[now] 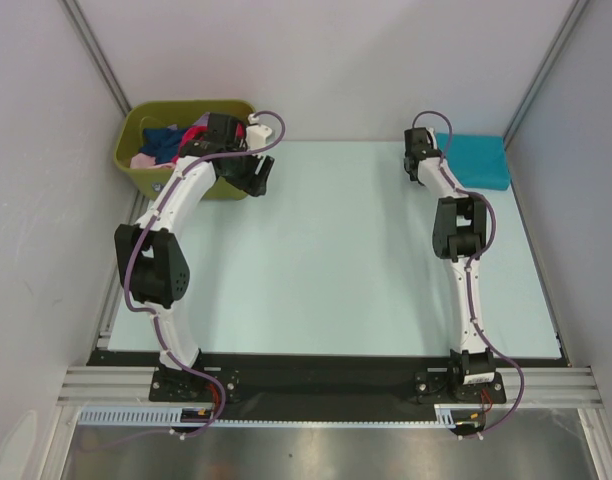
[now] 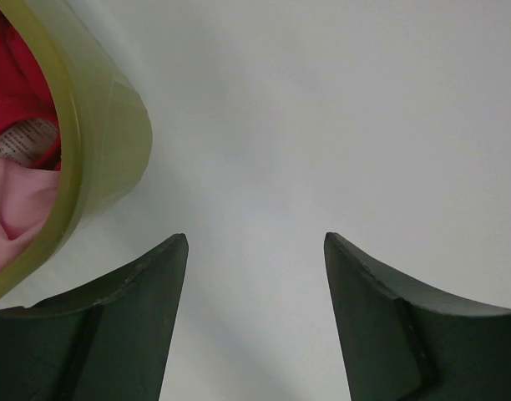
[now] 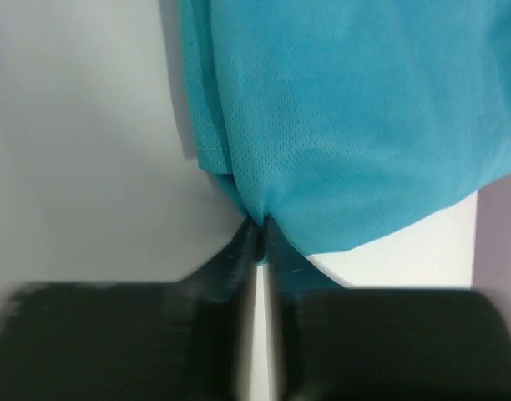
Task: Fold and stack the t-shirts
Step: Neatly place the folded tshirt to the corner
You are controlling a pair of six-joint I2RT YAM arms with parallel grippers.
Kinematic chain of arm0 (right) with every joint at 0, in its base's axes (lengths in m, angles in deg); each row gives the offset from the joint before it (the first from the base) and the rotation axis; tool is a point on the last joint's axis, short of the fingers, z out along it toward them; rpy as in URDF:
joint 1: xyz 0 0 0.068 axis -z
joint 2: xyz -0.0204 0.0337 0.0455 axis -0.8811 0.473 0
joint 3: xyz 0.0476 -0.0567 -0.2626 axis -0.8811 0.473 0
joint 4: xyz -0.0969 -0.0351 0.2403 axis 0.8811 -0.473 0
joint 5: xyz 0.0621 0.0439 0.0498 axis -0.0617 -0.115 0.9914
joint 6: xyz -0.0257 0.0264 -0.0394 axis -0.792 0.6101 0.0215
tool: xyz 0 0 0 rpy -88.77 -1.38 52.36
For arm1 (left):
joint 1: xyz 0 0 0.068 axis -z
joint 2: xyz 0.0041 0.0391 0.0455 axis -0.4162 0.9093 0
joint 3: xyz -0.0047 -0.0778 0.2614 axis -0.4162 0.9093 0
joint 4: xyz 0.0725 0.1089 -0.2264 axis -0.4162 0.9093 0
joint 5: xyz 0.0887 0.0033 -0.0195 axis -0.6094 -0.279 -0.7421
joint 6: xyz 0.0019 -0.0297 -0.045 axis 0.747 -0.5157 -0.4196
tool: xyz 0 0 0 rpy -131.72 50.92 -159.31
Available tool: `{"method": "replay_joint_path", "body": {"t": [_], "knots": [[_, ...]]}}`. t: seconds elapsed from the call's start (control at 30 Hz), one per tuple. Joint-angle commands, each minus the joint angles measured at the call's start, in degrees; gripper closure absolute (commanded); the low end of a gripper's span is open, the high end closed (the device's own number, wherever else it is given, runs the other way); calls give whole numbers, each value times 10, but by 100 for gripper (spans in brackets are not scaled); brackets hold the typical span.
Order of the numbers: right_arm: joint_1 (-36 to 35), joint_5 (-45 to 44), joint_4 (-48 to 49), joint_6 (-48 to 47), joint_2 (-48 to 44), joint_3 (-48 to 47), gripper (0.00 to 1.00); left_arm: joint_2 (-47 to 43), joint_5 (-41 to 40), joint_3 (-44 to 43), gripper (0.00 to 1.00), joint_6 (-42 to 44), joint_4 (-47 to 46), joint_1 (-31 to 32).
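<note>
A folded teal-blue t-shirt lies at the table's far right corner. My right gripper is at its left edge, shut on a pinch of the teal cloth, its tips meeting at the fold. My left gripper is open and empty, its jaws wide apart over bare table beside the olive-green bin. The bin holds several loose shirts: magenta-red, pale pink and navy.
The bin's wall is just left of my left fingers. White walls enclose the table on the left, back and right. The pale table top lies between the arms.
</note>
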Motion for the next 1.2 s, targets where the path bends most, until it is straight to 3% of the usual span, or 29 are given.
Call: {"method": "replay_joint_path", "body": {"t": [0.0,0.03,0.07,0.17,0.2,0.23,0.43,0.57,0.67,0.93,1.17], "knots": [[-3,9,-7,20,-20,13,76,-37,11,7,28,9,-3,-5],[-2,12,-5,23,-31,38,67,-38,12,7,27,10,-2,-5],[-2,17,0,34,-57,50,48,-38,13,8,27,9,-2,-5],[-11,21,19,37,-116,107,23,-40,14,8,24,10,-1,-5],[-13,25,36,32,-131,121,4,-44,14,10,24,12,-2,-5],[-20,28,46,28,-148,134,0,-46,15,10,24,11,-2,-5],[-40,61,19,59,-265,186,0,-73,22,34,23,13,-9,-5],[-12,226,24,144,-388,288,0,-119,20,77,22,18,-5,-6],[2,296,48,195,-493,414,0,-161,20,116,21,19,-15,-11],[0,345,88,266,-742,726,0,-368,-24,346,21,29,-78,-23],[-13,413,87,278,-909,864,0,-538,-31,536,20,55,-96,-25]]}}
